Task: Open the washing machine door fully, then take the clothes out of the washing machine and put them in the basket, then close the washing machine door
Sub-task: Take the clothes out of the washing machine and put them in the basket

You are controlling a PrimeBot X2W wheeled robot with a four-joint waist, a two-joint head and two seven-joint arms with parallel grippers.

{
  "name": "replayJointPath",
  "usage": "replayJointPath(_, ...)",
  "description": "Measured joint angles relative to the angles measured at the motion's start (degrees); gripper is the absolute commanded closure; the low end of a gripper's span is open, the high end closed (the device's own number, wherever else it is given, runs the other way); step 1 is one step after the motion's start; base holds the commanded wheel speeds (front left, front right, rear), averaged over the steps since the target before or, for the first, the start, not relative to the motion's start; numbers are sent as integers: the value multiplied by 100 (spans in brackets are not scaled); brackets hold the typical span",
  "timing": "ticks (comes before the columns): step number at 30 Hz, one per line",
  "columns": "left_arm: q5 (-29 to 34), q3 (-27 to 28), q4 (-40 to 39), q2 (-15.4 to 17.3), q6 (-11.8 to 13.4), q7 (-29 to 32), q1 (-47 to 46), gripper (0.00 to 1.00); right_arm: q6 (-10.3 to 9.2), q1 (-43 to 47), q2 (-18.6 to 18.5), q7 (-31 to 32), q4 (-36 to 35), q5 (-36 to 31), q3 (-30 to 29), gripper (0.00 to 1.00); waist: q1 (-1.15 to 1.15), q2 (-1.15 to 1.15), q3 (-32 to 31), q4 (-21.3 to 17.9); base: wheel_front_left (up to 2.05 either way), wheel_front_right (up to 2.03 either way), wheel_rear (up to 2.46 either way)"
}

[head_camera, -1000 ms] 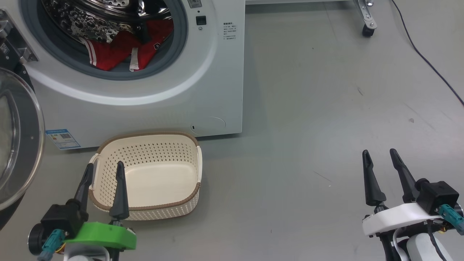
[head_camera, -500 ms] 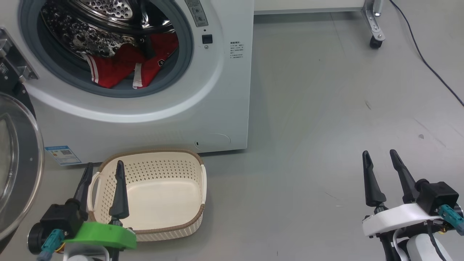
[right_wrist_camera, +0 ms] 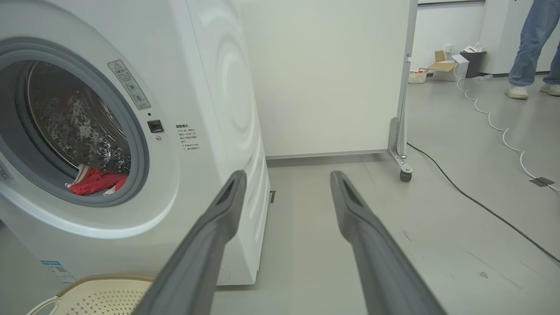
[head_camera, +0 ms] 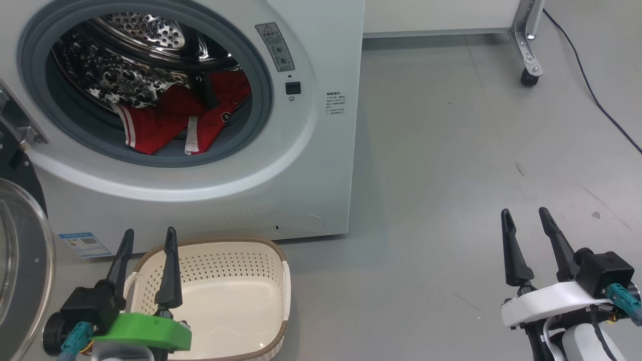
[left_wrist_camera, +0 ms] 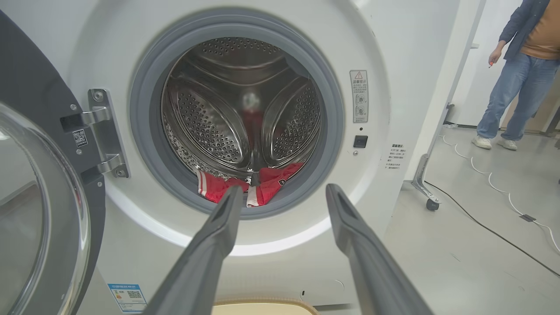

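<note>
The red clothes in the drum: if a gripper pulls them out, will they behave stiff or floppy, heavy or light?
Probably floppy: the clothes lie crumpled and folded in the drum. Likely to trail and drag over the grey seal, where a white-striped edge already droops. Seemingly light, thin fabric.

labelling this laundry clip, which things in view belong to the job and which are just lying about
Job: big white front-loading washing machine; its round black-rimmed glass door; bright red white-striped clothes; cream perforated plastic basket.
Lying about: metal frame leg on a black caster; black floor cable; person in blue jeans.
</note>
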Motion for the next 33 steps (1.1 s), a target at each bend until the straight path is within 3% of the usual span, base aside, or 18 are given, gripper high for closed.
replayJointPath(15,0,-83,54,0,-26,0,44,0,0,52,30,0,7,0,0,0,0,0,-1,-16,57,-57,0)
replayJointPath(33,42,-110,96,0,-48,0,45,0,0,53,31,0,8,0,11,0,0,0,33,-38,6,-6,0)
